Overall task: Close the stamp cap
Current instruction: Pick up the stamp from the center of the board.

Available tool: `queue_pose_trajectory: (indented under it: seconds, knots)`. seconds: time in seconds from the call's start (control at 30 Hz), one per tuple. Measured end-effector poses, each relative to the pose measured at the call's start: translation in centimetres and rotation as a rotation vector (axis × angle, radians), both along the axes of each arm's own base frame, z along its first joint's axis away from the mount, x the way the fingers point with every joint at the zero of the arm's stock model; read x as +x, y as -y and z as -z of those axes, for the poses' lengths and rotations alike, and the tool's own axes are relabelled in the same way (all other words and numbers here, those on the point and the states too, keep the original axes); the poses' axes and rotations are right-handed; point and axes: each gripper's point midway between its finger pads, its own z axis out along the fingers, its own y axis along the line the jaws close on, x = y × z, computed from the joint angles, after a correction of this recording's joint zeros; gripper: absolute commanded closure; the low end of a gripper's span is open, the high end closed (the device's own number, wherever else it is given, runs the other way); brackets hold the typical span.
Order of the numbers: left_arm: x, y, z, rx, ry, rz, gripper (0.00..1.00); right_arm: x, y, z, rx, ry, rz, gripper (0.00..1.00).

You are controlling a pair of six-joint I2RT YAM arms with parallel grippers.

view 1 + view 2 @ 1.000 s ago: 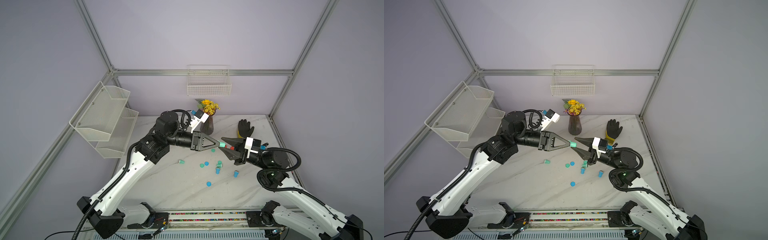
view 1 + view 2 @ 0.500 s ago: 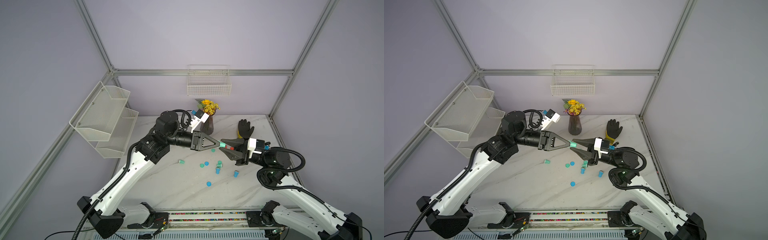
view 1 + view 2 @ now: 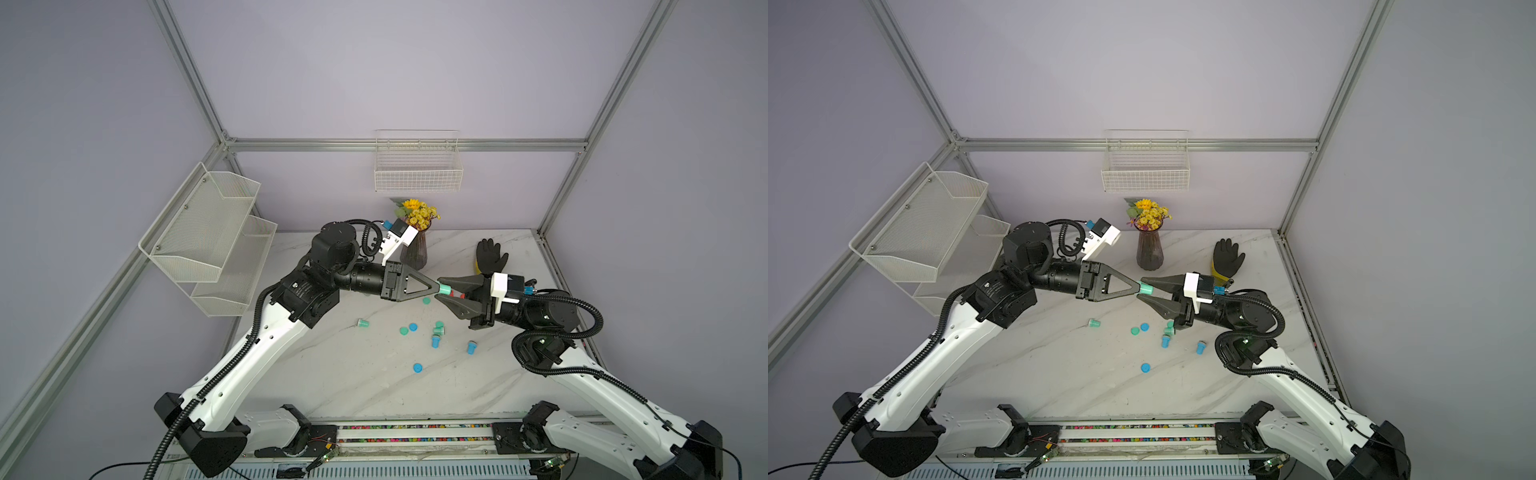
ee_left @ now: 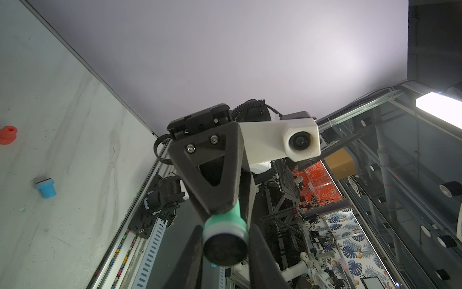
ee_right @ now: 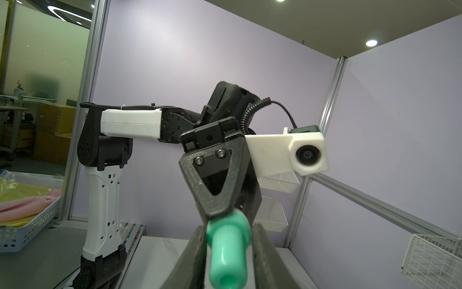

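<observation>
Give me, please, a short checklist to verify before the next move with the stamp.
1. The black left fingers shut on the teal plastic stamp: ok.
2. The stamp's handle lies between the black right fingers: ok.
3. The right fingers grip it firmly: cannot tell.
4. The dark round end is a seated cap: cannot tell.
5. The stamp is held clear above the white marble table: ok.

A dark vase (image 3: pixel 417 258) of yellow flowers (image 3: pixel 417 211) stands far back, a black glove (image 3: pixel 490 254) to its right. A wire basket (image 3: pixel 417 175) hangs above.
</observation>
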Motion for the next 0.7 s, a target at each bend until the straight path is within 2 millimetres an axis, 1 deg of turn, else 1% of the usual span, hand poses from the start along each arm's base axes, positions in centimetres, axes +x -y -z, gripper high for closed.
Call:
queue_pose_trajectory:
  seconds: [0.1, 0.17, 0.23, 0.3, 0.33, 0.4, 0.43, 0.47, 0.53, 0.6, 0.63, 0.7]
  knots:
    - [0.1, -0.1, -0.1, -0.002, 0.003, -0.005, 0.84, 0.0, 0.1, 0.0, -0.003, 0.0, 0.006, 0.79]
    - [0.1, -0.2, -0.2, -0.005, 0.006, -0.004, 0.84, 0.0, 0.1, 0.0, -0.004, -0.004, 0.006, 0.81]
    - [0.0, -0.2, -0.2, -0.007, 0.007, -0.002, 0.84, 0.0, 0.1, 0.0, -0.003, -0.004, 0.006, 0.86]
    - [0.0, -0.2, -0.2, -0.006, 0.006, -0.002, 0.84, 0.0, 0.1, 0.0, -0.004, -0.004, 0.005, 0.87]
    - [0.0, -0.2, -0.2, -0.006, 0.006, -0.002, 0.84, 0.0, 0.1, 0.0, -0.004, -0.004, 0.005, 0.84]
    - [0.0, -0.2, -0.2, -0.004, 0.004, -0.002, 0.83, -0.1, 0.1, 0.0, -0.005, -0.003, 0.002, 0.9]
    - [0.0, -0.2, -0.1, -0.002, 0.002, -0.002, 0.78, -0.1, 0.1, 0.0, -0.005, -0.004, 0.001, 0.91]
    - [0.0, -0.2, -0.1, -0.001, 0.002, -0.002, 0.7, -0.1, 0.1, 0.0, -0.006, -0.006, 0.001, 0.91]
    - [0.1, -0.3, 0.0, 0.003, 0.01, -0.006, 0.5, 0.0, 0.0, 0.1, -0.009, -0.012, 0.0, 0.92]
    - [0.5, -0.4, 0.4, 0.018, 0.01, -0.027, 0.38, 0.0, 0.0, 0.3, -0.014, -0.019, -0.001, 0.96]
    - [0.9, -0.6, 0.8, 0.034, 0.002, -0.049, 0.33, 0.1, 0.0, 0.3, -0.015, -0.023, 0.0, 0.97]
    - [2.3, -1.5, 1.3, 0.062, 0.003, -0.116, 0.29, 0.3, 0.0, 0.5, -0.017, -0.036, 0.012, 1.0]
